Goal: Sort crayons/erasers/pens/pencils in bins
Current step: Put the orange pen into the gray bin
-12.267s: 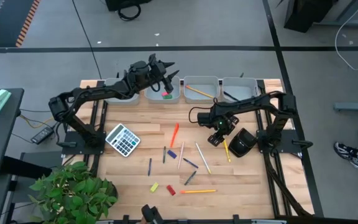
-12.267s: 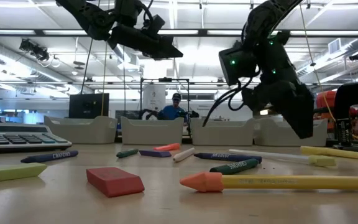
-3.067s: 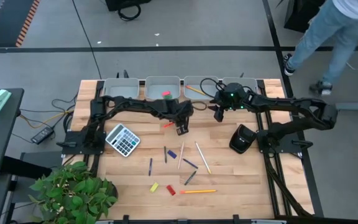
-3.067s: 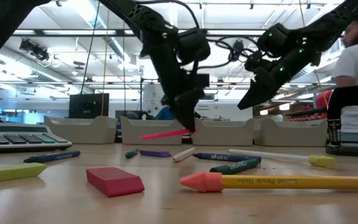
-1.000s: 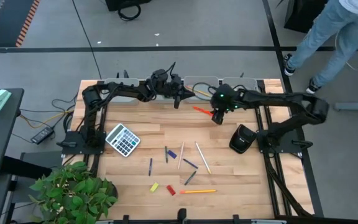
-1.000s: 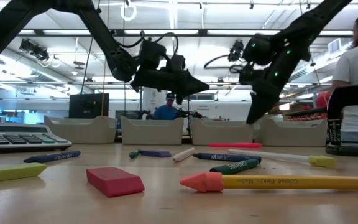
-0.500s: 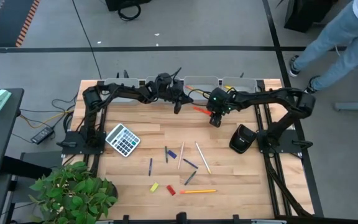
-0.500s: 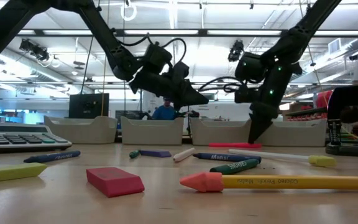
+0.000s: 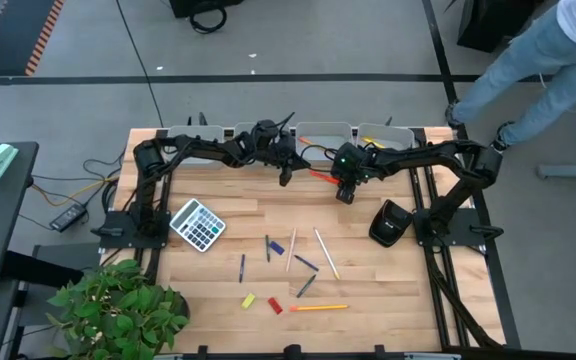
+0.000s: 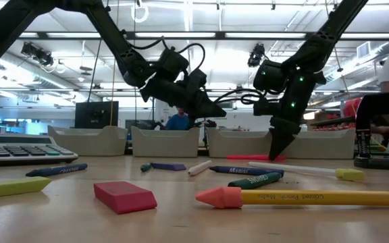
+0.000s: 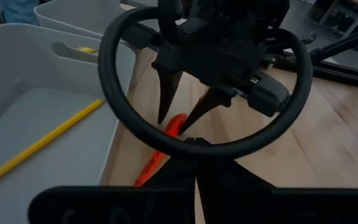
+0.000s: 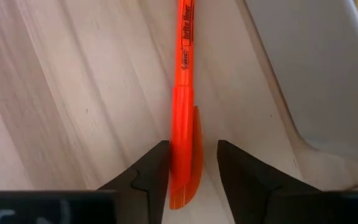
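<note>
Right claw (image 12: 191,165): mine, pointing down at the bench (image 9: 388,270), fingers spread either side of the orange pen (image 12: 182,106), not gripping it.
Orange pen: flat on the bench between my fingers, just beside a bin (image 12: 316,81).
Left claw (image 9: 285,178): fingers shut, empty, hanging nearby.

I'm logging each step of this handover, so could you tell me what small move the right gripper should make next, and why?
Probably close the right gripper on the orange pen. Its open fingers straddle the pen's capped end, which lies on the wood beside a bin. The left gripper is shut, empty and off to the side, so nothing else holds the pen.
</note>
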Motion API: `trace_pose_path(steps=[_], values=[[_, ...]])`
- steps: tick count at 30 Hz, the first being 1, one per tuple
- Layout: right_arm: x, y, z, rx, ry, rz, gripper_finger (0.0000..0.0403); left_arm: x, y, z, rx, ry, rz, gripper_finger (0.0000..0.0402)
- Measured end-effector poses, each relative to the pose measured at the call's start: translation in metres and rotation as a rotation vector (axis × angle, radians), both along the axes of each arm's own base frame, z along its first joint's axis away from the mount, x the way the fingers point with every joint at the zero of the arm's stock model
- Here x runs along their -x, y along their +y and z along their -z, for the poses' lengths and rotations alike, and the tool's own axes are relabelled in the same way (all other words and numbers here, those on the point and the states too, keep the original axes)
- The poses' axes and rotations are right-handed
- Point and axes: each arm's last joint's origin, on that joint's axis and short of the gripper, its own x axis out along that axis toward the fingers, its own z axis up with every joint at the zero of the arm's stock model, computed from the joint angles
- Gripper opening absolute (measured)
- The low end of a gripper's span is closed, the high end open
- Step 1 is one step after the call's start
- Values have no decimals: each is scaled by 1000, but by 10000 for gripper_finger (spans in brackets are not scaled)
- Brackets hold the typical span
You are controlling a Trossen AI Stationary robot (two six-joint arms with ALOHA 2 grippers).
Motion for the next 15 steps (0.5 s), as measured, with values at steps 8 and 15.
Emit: trace_pose_path(steps=[8,15], values=[[0,1,0,-15,-7,-11,85,0,0,0,1,2,1,16],[3,3,-6,-30,-29,-21,83,0,0,0,5,3,-1,18]])
